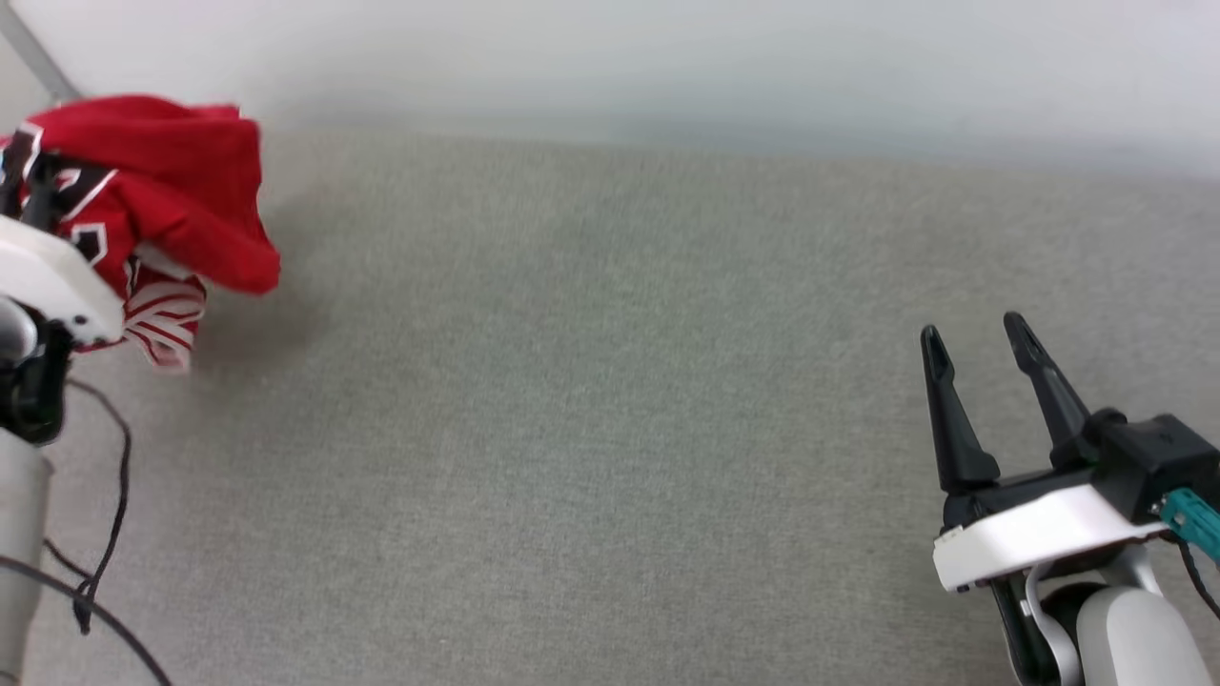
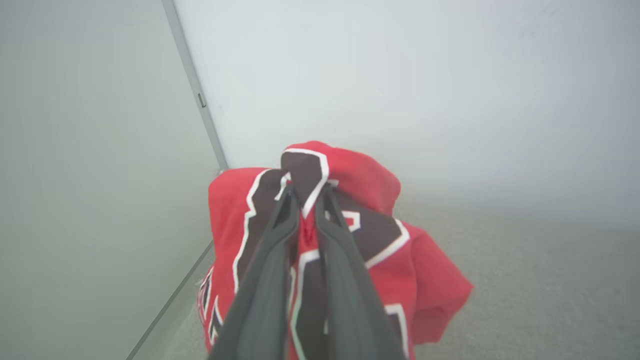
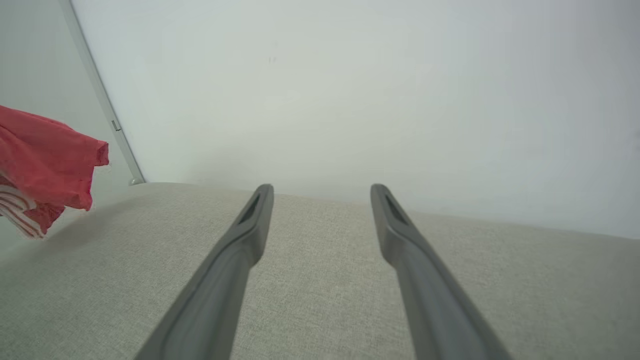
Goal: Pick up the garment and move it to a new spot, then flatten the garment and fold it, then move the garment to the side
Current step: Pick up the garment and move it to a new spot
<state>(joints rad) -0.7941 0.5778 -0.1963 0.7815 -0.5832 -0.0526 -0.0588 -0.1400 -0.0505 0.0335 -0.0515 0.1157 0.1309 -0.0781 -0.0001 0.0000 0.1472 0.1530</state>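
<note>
A pale grey woven fabric surface [image 1: 610, 429] is spread across most of the head view, and it is closed at the top of the frame by a plain off-white wall [image 1: 667, 57]. A thin metal strip [image 2: 195, 95] is seen running down the wall at the upper left of the left wrist view.

The garment [image 1: 172, 191] is found at the upper left of the head view, bunched into a loose red bundle. A white sleeve edged with red stripes [image 1: 167, 324] is seen hanging at its lower side, and a soft shadow is cast on the fabric beside it. Whether its lowest folds touch the surface cannot be told.

The left gripper [image 2: 307, 197] is seen in the middle of the left wrist view, its two dark fingers drawn nearly together with a fold of red cloth pinched between them. Black lettering outlined in white is spread around the fingers there. A dark cable [image 1: 114, 495] is seen dangling at the lower left of the head view.

The right gripper [image 1: 972, 333] is placed at the lower right of the head view, well apart from the garment. Its fingers are held wide apart, and nothing is held between them. In the right wrist view the red bundle is seen at the far left edge.
</note>
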